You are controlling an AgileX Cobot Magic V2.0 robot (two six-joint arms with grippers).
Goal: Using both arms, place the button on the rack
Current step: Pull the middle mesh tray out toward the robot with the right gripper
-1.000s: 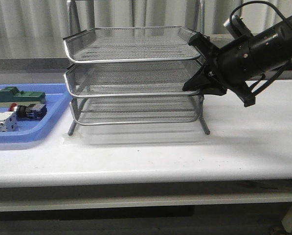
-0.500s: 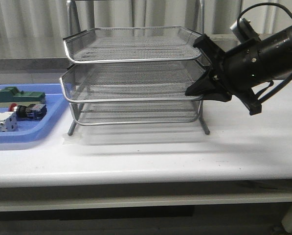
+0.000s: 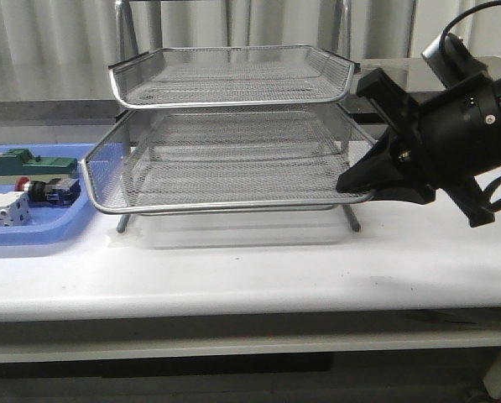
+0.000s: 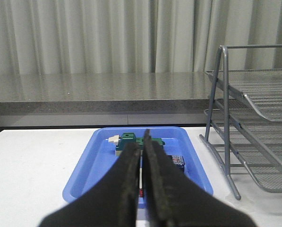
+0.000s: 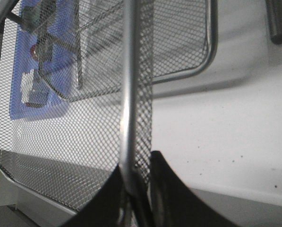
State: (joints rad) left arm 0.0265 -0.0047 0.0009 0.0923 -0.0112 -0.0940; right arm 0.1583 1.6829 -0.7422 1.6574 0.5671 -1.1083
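Right end effector (image 3: pixel 357 183) at centre right clamps the rack's (image 3: pixel 233 75) extended middle tray rim; left end effector (image 4: pixel 141 156) closed, empty, short of the button (image 3: pixel 47 190)

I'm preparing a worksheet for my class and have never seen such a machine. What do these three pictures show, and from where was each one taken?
A two-armed robot works at a white table. The front camera sees a silver three-tier wire-mesh rack. The black right gripper is shut on the corner of its middle tray, which sticks out in front. The right wrist camera shows that grip close up. The left wrist camera shows the shut, empty left gripper pointing toward a flat blue plastic tray, where the small red-headed push-button lies.
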